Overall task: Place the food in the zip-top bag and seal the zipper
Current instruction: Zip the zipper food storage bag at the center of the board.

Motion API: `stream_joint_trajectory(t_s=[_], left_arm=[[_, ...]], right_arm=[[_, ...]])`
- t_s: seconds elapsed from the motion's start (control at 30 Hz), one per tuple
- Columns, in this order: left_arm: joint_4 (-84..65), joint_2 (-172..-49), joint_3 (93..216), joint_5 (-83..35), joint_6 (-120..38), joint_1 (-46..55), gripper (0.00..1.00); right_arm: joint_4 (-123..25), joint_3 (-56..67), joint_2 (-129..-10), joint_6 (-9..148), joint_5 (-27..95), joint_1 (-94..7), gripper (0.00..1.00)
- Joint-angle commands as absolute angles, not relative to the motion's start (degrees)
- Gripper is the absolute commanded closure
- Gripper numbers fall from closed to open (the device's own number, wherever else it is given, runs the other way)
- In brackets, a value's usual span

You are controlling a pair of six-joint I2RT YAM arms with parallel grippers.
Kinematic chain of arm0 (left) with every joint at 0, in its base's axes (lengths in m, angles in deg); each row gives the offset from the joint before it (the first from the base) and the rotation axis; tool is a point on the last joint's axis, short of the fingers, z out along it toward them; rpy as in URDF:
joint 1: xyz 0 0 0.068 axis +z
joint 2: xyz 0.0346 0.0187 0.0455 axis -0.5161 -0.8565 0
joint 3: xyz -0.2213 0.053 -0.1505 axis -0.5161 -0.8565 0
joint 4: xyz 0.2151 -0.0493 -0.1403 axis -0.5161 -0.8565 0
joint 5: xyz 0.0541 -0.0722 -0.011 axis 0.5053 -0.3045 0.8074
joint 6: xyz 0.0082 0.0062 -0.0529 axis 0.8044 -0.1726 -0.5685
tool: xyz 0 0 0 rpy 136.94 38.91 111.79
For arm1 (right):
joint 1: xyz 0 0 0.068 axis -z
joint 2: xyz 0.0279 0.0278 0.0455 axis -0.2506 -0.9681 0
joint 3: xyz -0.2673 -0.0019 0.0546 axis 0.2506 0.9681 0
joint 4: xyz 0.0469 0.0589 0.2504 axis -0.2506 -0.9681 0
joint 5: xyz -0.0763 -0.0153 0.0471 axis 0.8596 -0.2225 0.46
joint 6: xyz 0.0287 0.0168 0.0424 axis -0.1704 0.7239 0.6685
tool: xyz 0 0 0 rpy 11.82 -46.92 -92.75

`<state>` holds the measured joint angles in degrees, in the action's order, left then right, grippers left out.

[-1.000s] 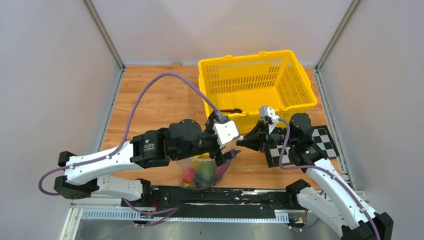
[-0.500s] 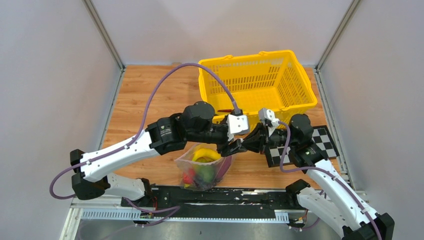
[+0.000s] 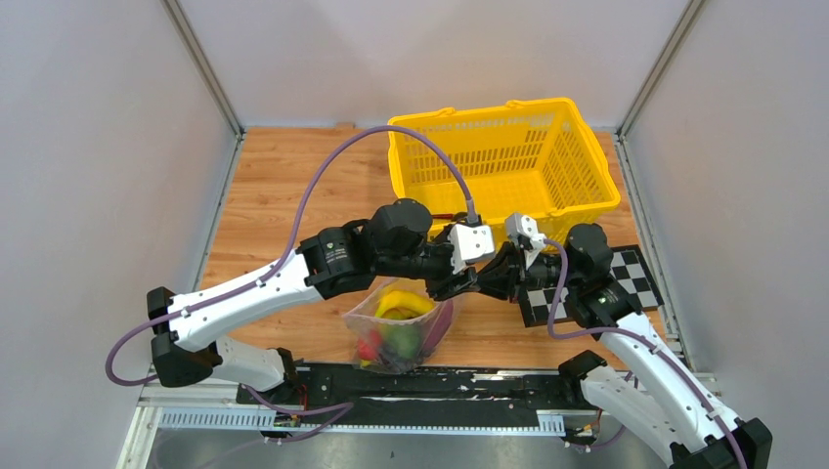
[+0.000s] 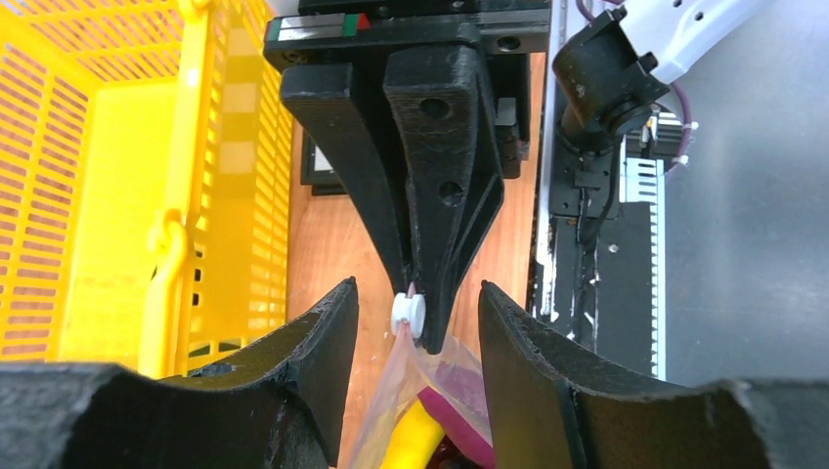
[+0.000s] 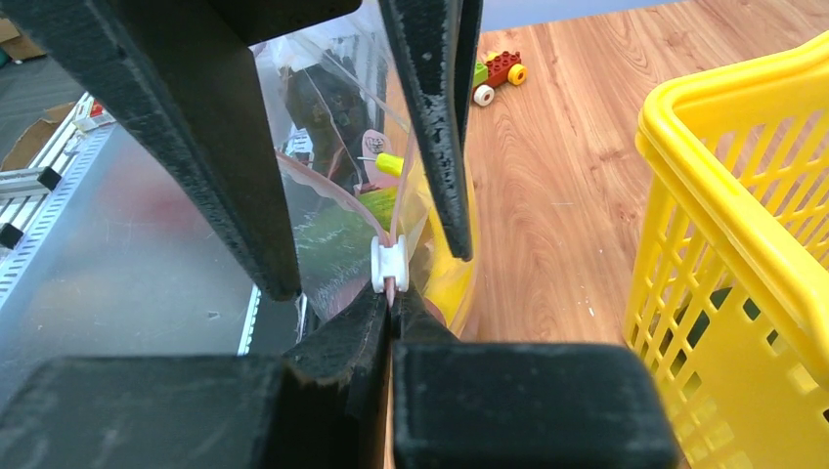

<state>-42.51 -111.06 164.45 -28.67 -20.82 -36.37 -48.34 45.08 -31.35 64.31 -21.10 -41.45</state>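
The wooden table [image 3: 283, 195] has a big yellow mesh basket [image 3: 503, 156] at the back, just right of centre. It sits just behind the spot where the two arms meet, so it's pretty crowded back there. A checkerboard plate [image 3: 631, 274] lies under the right arm.

The left arm [image 3: 254, 293] stretches in low from the left and the right arm [image 3: 635, 342] bends in from the right, so the grippers end up nose to nose over the zip-top bag [image 3: 430, 332].

The bag stands mouth-up near the table's front edge with the food [image 3: 399, 303] inside: yellow banana on top, green and red bits below.

The right gripper [image 5: 391, 303] has its jaws pinched tight on the pink zipper [image 5: 389, 289], right under the little white tab [image 4: 408, 315]. The left gripper [image 4: 415, 337] is about half open, jaws either side of that tab and the right fingertips, holding nothing.

There's also a small colourful toy car [image 5: 499, 73] off on the wood, well apart.
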Motion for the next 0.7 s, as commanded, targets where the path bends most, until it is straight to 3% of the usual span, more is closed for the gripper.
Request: stream_joint_trajectory(t_s=[0.0, 0.13, 0.4, 0.57, 0.67], left_arm=[[-43.83, -111.46, 167.18, -26.31, -18.87, -35.87, 0.44], [-44.51, -111.6, 167.11, -26.71, -18.5, -35.49, 0.46], [-45.15, -111.7, 167.27, -29.64, -18.5, -35.39, 0.76], [-45.64, -111.31, 167.08, -30.28, -18.02, -35.36, 0.77], [-46.28, -111.86, 167.38, -30.68, -18.02, -35.29, 0.7]], right_arm=[[-47.64, 42.7, -30.6, 62.9, -22.15, -41.81, 1.0], [-47.72, 42.7, -30.35, 62.9, -22.13, -41.84, 1.0], [-47.86, 42.79, -30.16, 62.88, -21.96, -41.8, 1.0], [-47.74, 42.96, -29.9, 62.89, -21.57, -41.91, 1.0], [-47.31, 43.05, -29.98, 62.9, -21.7, -41.93, 1.0]])
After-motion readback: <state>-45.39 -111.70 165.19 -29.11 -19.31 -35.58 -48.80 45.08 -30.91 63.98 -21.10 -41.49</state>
